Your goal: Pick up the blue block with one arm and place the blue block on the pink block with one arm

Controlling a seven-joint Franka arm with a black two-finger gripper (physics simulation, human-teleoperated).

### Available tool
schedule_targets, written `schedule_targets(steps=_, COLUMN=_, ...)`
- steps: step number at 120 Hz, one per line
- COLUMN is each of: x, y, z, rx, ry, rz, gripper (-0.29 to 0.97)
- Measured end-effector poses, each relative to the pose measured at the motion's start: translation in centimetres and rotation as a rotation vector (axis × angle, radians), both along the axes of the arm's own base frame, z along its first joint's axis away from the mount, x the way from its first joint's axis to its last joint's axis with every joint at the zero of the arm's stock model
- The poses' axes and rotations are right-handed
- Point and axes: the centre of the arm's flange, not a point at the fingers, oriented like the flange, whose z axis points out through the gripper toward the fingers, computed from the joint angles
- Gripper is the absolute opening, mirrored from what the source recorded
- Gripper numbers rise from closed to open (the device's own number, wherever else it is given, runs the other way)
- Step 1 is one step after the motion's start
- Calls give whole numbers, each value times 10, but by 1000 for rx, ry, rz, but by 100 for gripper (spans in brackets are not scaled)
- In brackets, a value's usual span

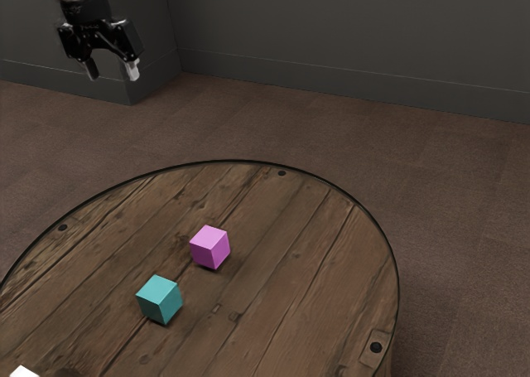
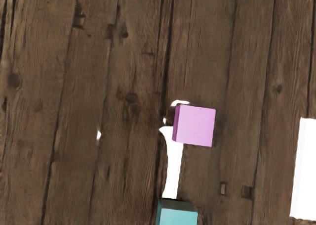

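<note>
A teal-blue block [image 1: 159, 299] rests on the round wooden table [image 1: 315, 253], toward its front. The pink block [image 1: 209, 247] stands a short gap behind it, toward the exterior view's right. My black gripper [image 1: 112, 68] hangs high at the upper left of the exterior view, far above the table, open with nothing between its fingers. Looking down from the hand, the pink block [image 2: 194, 125] lies on the planks and the blue block [image 2: 177, 211] shows partly near it.
The table's dark rim [image 1: 389, 253] curves round on the exterior view's right, with brown floor beyond. A white object [image 1: 23, 371] sits at the table's front left corner of the picture. A white patch [image 2: 302, 168] lies beside the pink block.
</note>
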Motion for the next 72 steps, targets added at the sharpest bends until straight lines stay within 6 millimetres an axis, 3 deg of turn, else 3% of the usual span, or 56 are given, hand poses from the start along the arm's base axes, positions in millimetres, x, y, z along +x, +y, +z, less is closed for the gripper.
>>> schedule_targets(steps=10, x=18, y=-34, z=-28, rx=-7, ry=25, rz=-48, gripper=68)
schedule_targets(steps=21, x=47, y=-59, z=-89, rx=2, ry=123, rz=-63, gripper=68)
schedule_targets(steps=26, x=49, y=-63, z=-123, rx=-2, ry=182, rz=-58, gripper=68)
schedule_targets(steps=37, x=-10, y=-71, z=-204, rx=-23, ry=281, rz=-49, gripper=68)
schedule_targets(steps=44, x=-55, y=-76, z=-249, rx=-22, ry=295, rz=-44, gripper=68)
schedule_targets(steps=51, x=-84, y=-79, z=-288, rx=-9, ry=282, rz=-45, gripper=68)
schedule_targets(steps=63, x=-115, y=-78, z=-328, rx=17, ry=220, rz=-55, gripper=67)
schedule_targets(steps=72, x=-123, y=-78, z=-345, rx=46, ry=157, rz=-81, gripper=67)
